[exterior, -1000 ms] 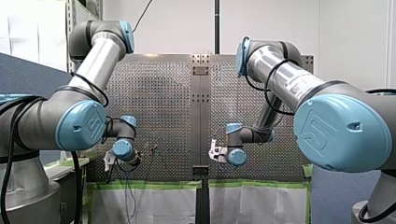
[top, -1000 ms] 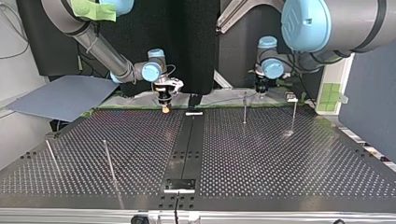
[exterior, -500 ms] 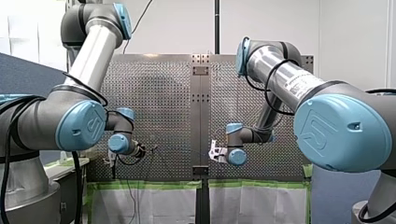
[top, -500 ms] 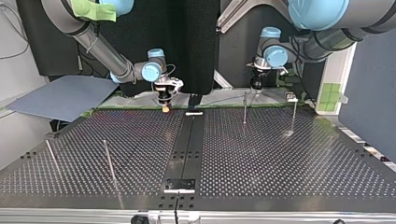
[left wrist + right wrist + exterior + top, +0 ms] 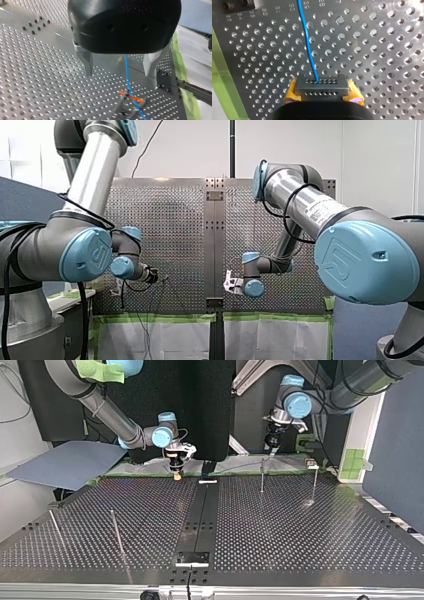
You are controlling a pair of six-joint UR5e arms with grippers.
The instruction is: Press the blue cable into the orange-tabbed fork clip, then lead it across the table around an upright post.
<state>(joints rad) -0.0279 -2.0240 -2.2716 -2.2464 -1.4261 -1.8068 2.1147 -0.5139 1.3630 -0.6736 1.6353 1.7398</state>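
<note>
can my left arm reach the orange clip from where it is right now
Probably yes. My left gripper is open and hangs above the orange-tabbed clip, which lies ahead of its fingers. Only the blue cable runs between them; nothing else shows in the path.

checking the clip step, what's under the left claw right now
Under my open left claw, the blue cable runs down to the orange-tabbed fork clip on the perforated table. The clip is blurred, so whether the cable is seated cannot be seen.

blue cable (image 5: pixel 308 42), orange-tabbed clip (image 5: pixel 136 98), perforated table (image 5: pixel 300 530)
</note>
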